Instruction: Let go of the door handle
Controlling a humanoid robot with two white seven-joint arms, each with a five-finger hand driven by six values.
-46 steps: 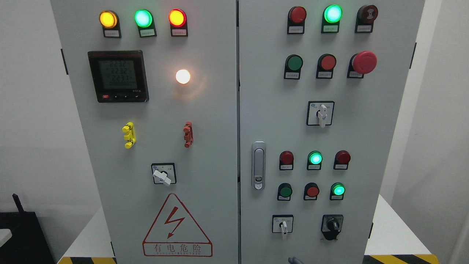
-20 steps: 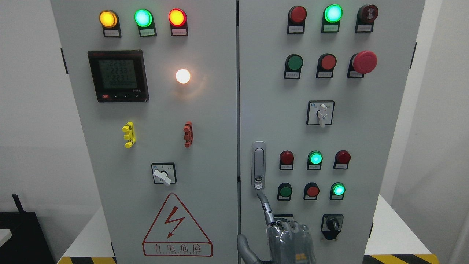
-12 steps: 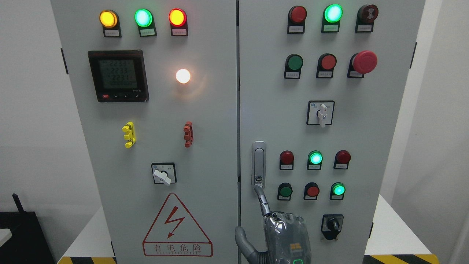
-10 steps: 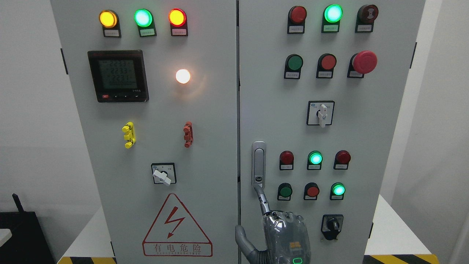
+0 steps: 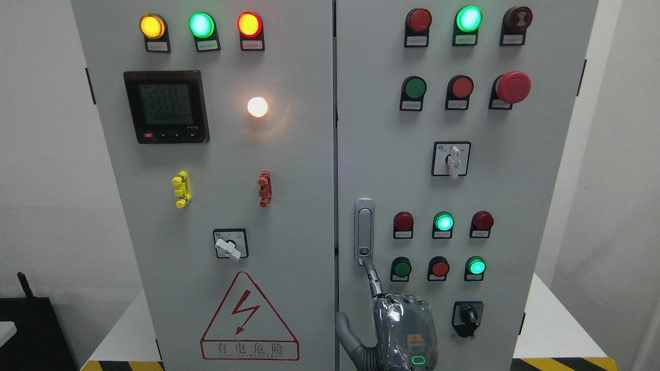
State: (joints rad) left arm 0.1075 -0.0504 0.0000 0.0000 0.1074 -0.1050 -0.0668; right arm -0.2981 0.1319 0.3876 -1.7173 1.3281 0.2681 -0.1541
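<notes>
Contact is shown between one extended finger of the right hand (image 5: 405, 330), nothing gripped, and the door handle (image 5: 364, 232); withdrawal is judged outstanding.

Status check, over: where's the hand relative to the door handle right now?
Right hand at bottom edge, index finger extended up, tip at the lower end of door handle. Handle not grasped, flush on the right door. Left hand not in view. Nothing blocking.

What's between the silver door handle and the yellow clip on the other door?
In the head view, between door handle and yellow clip: the red clip, the door seam, otherwise bare grey panel.
</notes>
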